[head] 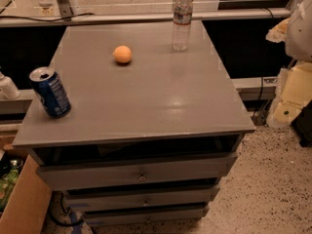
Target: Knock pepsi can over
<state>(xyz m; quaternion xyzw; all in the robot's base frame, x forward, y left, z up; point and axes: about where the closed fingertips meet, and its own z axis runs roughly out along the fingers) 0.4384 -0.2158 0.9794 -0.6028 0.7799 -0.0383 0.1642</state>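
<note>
The pepsi can (50,92) sits on the counter (146,96) near its front-left corner, with its silver top leaning left in this view. White marks show on the blue label, but no lettering can be read. The end effector (291,99) hangs off the counter's right side, well apart from the can; whether it is released or clenched cannot be told. An orange fruit (122,54) and a water bottle (182,19) stand farther back.
</note>
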